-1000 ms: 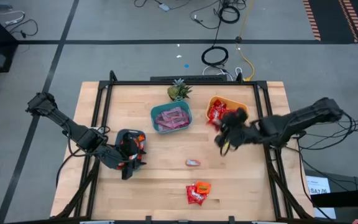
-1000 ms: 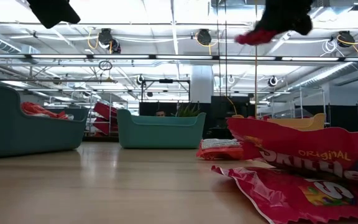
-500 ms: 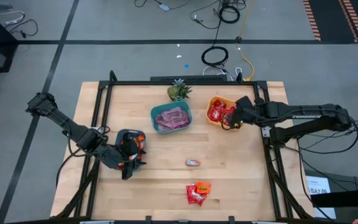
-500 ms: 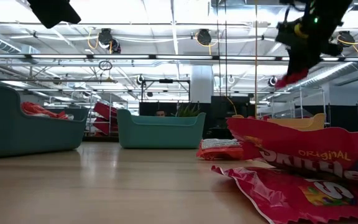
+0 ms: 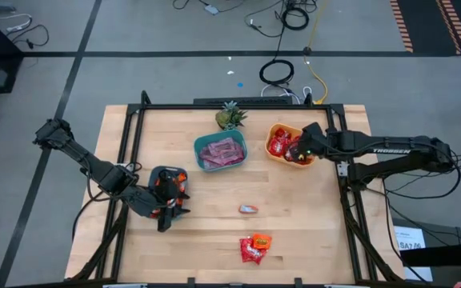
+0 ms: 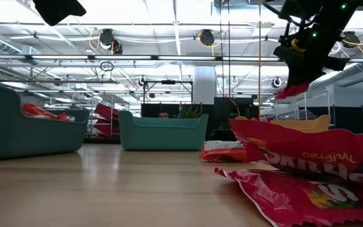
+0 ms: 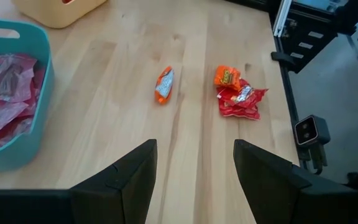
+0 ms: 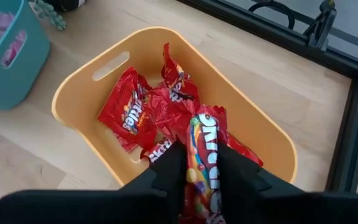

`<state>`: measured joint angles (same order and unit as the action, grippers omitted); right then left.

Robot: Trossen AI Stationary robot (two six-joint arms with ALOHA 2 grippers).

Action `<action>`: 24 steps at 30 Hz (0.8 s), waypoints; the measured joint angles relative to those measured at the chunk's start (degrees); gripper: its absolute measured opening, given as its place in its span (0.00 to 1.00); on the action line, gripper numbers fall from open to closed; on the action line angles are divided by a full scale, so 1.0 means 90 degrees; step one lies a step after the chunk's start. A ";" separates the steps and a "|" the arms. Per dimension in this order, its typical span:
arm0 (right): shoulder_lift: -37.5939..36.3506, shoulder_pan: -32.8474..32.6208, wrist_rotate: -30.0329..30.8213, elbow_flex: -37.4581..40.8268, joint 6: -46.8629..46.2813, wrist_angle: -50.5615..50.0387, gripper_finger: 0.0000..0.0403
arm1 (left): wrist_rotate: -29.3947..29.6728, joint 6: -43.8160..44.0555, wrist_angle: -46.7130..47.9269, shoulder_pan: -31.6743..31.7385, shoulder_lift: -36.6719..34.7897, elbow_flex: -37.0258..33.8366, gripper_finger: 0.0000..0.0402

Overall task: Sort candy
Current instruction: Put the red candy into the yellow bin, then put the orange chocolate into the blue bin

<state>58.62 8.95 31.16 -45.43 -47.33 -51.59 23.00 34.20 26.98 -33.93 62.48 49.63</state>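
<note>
My right gripper (image 8: 194,180) is starting to open around a red candy pack (image 8: 202,146) above the yellow bowl (image 5: 286,145), which holds more red packs (image 8: 129,112). In the low view the pack (image 6: 292,91) hangs under that gripper, above the bowl's rim (image 6: 295,122). My left gripper (image 7: 194,168) is open and empty over the small teal bowl (image 5: 169,181) at the table's left. Loose candy lies flat on the wood: one orange piece (image 5: 248,209) and a red and orange heap (image 5: 254,248). The middle teal bowl (image 5: 221,152) holds pink packs. My right gripper still has the red candy pack between its two fingers (image 8: 166,168), on the end nearest the wrist (image 8: 199,163). The fingers slant down from the table's right. The pack sticks out past the fingertips, lifted clear above the red packs in the yellow bowl.
A small green pineapple-like plant (image 5: 230,117) stands at the far edge beside the middle teal bowl. A dark frame rail (image 5: 342,172) runs along the table's right side next to the yellow bowl. Bare wood (image 5: 206,232) lies between the bowls and the near edge.
My right gripper, carrying the red pack, has swung from over the table's middle right toward the far edge to above the yellow bowl, then sunk lower over it. It has begun to open around the pack. The left arm has kept still.
</note>
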 joint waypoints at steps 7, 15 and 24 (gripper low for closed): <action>0.0002 0.0000 0.0032 0.0002 -0.0149 -0.0003 0.41 | 0.0000 0.0004 -0.0009 0.0000 0.0000 0.0000 0.55; 0.0002 0.0000 0.0051 0.0005 -0.0125 -0.0007 0.62 | 0.0000 0.0000 -0.0132 0.0000 0.0000 0.0000 0.55; 0.0002 -0.0002 -0.0011 0.0010 -0.0121 -0.0006 0.70 | 0.0000 -0.0005 -0.0123 0.0000 0.0000 0.0000 0.55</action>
<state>58.63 8.93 31.06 -45.34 -48.41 -51.64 23.00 34.15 25.87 -33.93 62.48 49.63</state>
